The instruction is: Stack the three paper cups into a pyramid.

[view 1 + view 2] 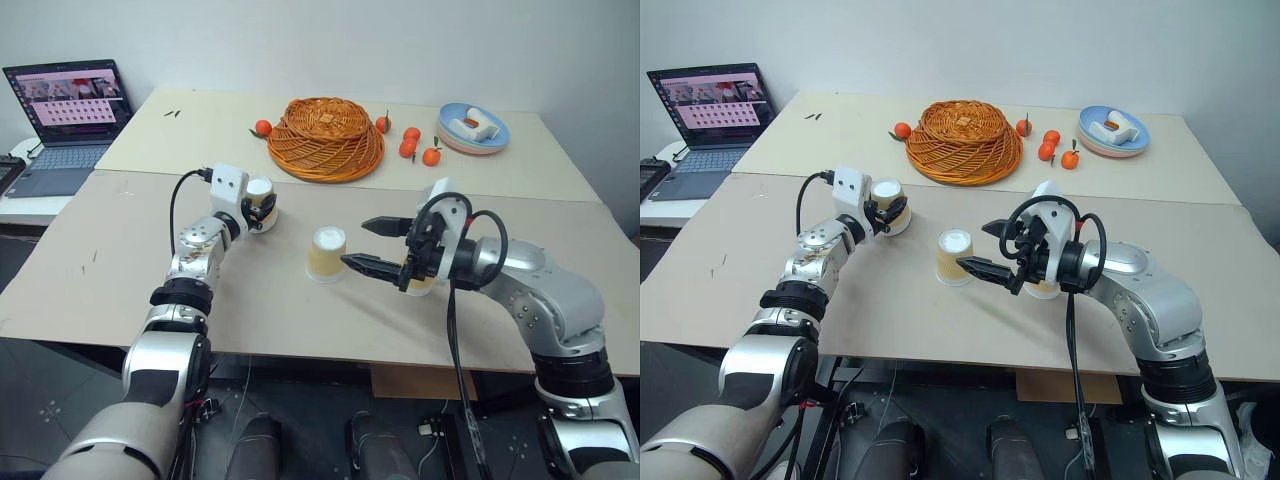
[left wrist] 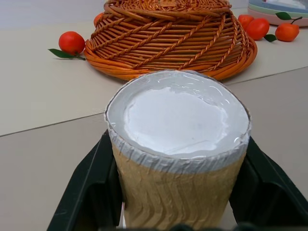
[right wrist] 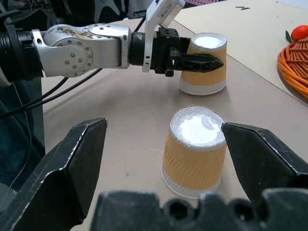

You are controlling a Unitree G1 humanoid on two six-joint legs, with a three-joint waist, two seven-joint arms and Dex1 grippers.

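Three tan paper cups stand upside down on the table, white bases up. My left gripper (image 1: 264, 209) is shut on the left cup (image 2: 178, 125), one black finger pressed against each side; the cup's rim rests on the tabletop. The middle cup (image 1: 327, 254) stands free. My right gripper (image 1: 353, 243) is open just right of it, its fingers pointing at the cup from either side without touching it. The third cup (image 1: 1043, 290) sits behind and under the right gripper, mostly hidden by it.
An overturned orange wicker basket (image 1: 325, 138) lies at the back centre, with small oranges (image 1: 408, 147) around it. A blue plate (image 1: 473, 130) holding food is at the back right. A laptop (image 1: 70, 110) stands open at the far left.
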